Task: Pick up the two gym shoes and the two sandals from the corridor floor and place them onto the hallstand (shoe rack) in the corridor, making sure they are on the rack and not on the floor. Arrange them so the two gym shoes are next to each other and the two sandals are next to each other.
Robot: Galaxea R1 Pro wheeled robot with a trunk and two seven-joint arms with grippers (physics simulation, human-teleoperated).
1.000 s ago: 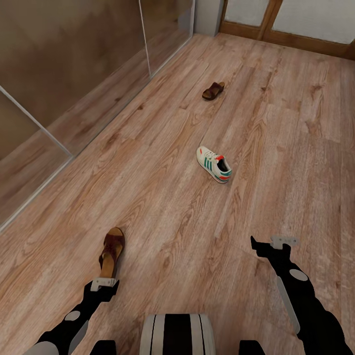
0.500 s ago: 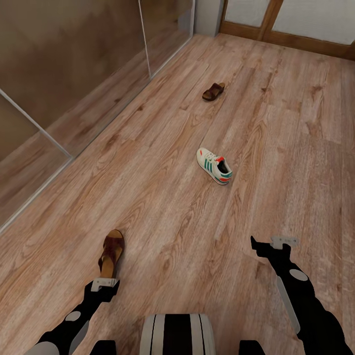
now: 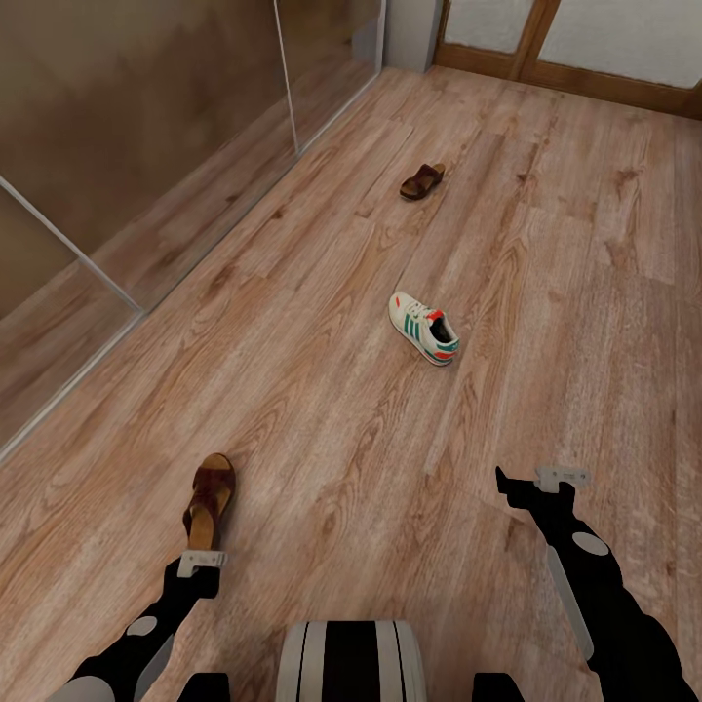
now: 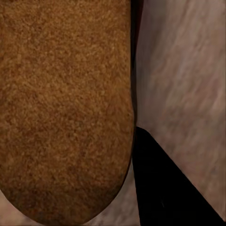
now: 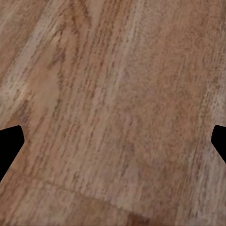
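Observation:
A dark brown sandal with a tan insole lies on the corridor floor at the near left. My left gripper is at its heel and shut on it. In the left wrist view the sandal's insole sits very close, with one black finger pressed against its edge and the other finger hidden. The second sandal lies far ahead. One white gym shoe with green stripes rests mid-floor. My right gripper hovers open over bare planks. The hallstand is out of view.
Glass panels line the left side of the corridor. A wood-framed door or wall closes the far end. Wide plank floor stretches between the shoes and to the right.
The near sandal has shifted left and slightly toward me, turning a little, together with my left gripper. The right arm, gym shoe and far sandal have not moved.

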